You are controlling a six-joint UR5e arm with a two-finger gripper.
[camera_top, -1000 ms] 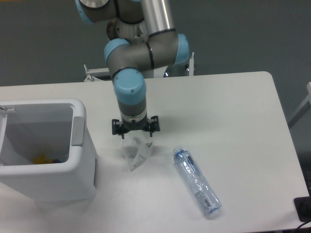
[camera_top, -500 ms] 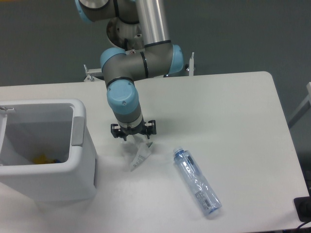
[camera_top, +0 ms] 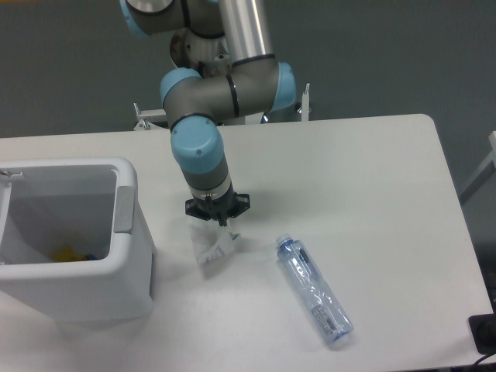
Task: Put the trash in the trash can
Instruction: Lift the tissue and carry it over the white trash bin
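Two pieces of trash lie before us on the white table point(camera_top: 372, 170). The crumpled whitish-clear plastic wrapper point(camera_top: 211, 248) sits just right of the white boxy plastic bin point(camera_top: 124, 256), folded and creased. The clear plastic bottle with bluish cap point(camera_top: 314, 291) lies on its side, apart to the right. The black two-finger gripper point(camera_top: 218, 219) points down onto the wrapper's top edge; its fingers are closed on it.
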